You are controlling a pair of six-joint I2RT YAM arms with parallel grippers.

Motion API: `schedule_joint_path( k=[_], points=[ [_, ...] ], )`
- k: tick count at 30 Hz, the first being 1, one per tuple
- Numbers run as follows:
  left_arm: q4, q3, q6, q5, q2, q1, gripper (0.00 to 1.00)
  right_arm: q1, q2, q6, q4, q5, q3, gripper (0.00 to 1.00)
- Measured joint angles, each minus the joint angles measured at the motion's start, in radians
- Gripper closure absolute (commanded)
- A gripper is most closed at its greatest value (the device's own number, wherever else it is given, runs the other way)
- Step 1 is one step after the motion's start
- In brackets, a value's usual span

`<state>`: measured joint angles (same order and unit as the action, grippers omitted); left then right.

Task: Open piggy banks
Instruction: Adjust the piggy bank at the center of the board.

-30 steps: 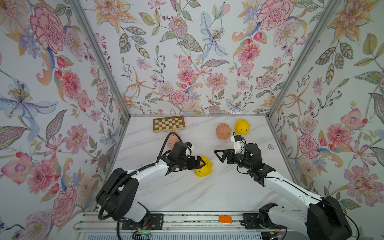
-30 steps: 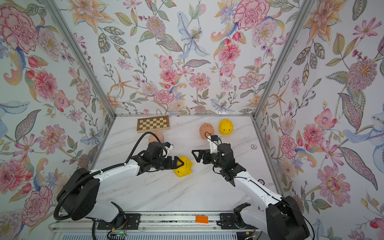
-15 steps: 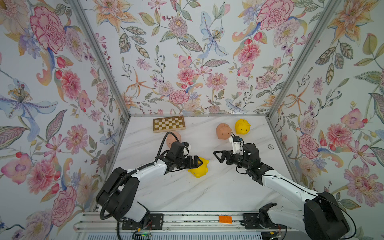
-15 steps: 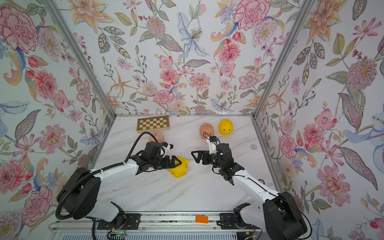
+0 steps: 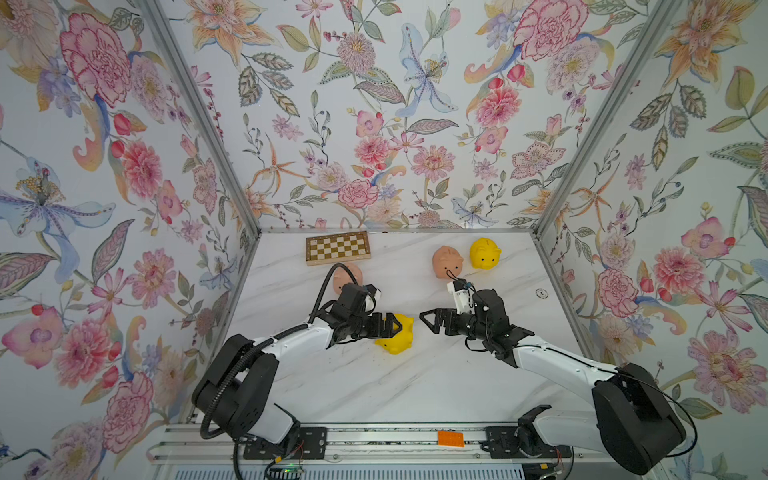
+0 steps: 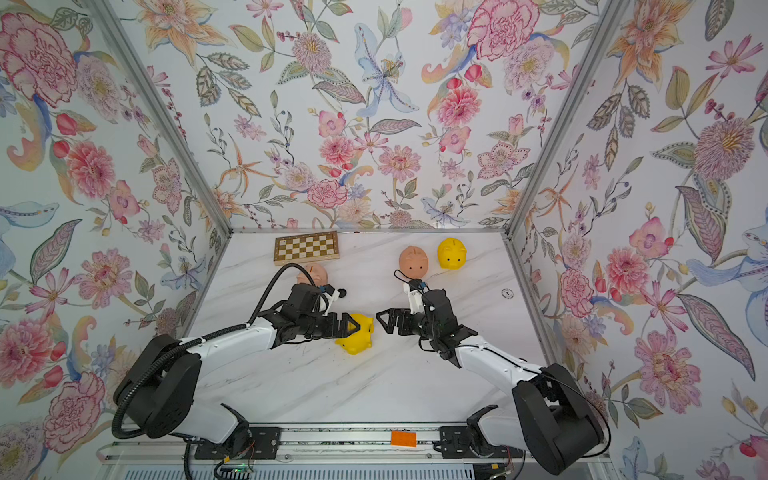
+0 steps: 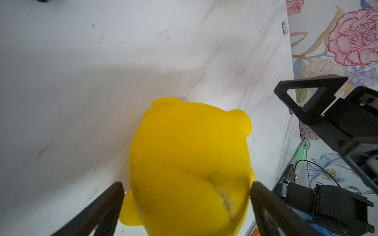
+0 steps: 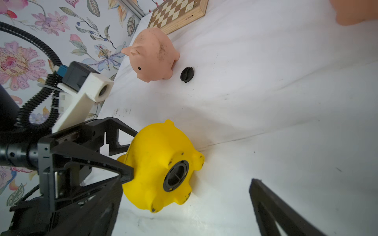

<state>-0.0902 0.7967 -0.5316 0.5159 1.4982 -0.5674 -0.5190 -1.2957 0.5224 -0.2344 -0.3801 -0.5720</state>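
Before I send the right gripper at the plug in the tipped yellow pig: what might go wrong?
The left gripper only flanks the yellow piggy bank, jaws open; pulling may drag the pig out.
Its plug sits recessed between feet, so the open right gripper may slip off.
The grippers face each other closely and could collide.

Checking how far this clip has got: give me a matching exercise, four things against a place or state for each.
Things:
1 chessboard
2 pink pig beside it
3 front yellow pig
4 right gripper

Places or states:
A on its side, fitted plug in its belly
B open, holding nothing
C near the back wall
D loose plug lies next to it

Pairs: 1-C; 2-D; 3-A; 4-B
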Motion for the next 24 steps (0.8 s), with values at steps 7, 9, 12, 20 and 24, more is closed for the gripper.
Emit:
schedule_joint_path(
  k=[7,9,12,20,24],
  points=[
    [-0.079,0.046,0.071,-0.053,-0.008,0.0,0.01,-0.07,-0.063,-0.019,0.066,0.078,0.0,0.01],
    [-0.093,0.054,0.077,-0.06,-0.008,0.0,0.01,-0.094,-0.085,-0.021,0.066,0.091,0.0,0.01],
    [-0.11,0.061,0.081,-0.068,-0.008,0.0,0.01,-0.126,-0.133,-0.021,0.066,0.112,0.0,0.01],
    [-0.135,0.071,0.082,-0.079,-0.008,0.0,0.01,-0.172,-0.216,-0.02,0.045,0.132,-0.026,0.01],
    [-0.135,0.071,0.082,-0.079,-0.008,0.0,0.01,-0.185,-0.239,-0.017,0.028,0.135,-0.04,0.01]
  ],
)
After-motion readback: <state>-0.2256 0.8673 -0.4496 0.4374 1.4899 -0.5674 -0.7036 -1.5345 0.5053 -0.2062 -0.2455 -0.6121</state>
